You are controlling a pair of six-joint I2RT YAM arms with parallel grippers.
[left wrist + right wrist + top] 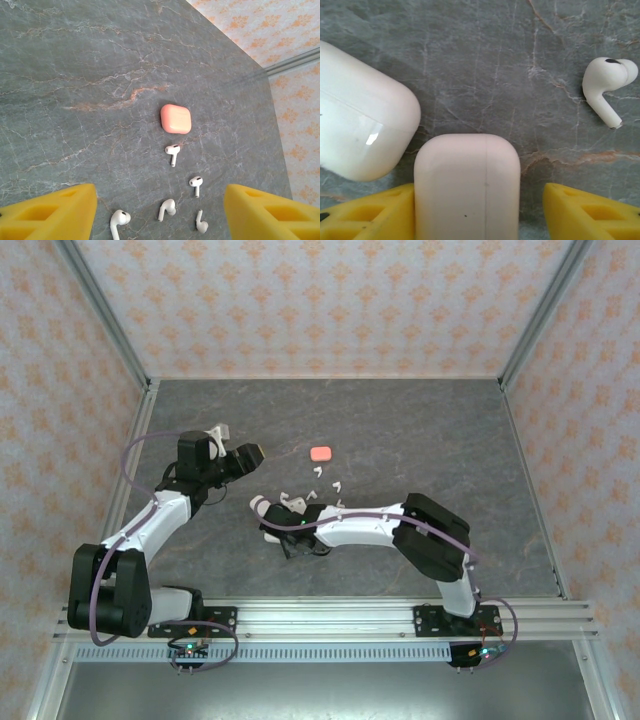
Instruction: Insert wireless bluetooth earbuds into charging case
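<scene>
Straddling a white case point(466, 185), right gripper point(479, 200) stands open, one finger touching (the other apart). Nearest earbud point(607, 87) lies at two o'clock, stem toward five; right arm nearer. Left gripper point(160, 195) open, empty.

Counter point(100, 75) dark grey marble pattern, pale and rust veins. Small case point(176, 119) coral-orange. Earbuds point(172, 154) white with black spots. Two bigger cases point(467, 185) point(360, 130) glossy white. Left hand point(159, 215) and right hand point(480, 215) fingers yellow. Walls point(320, 300) cream, orange floral motif.
</scene>
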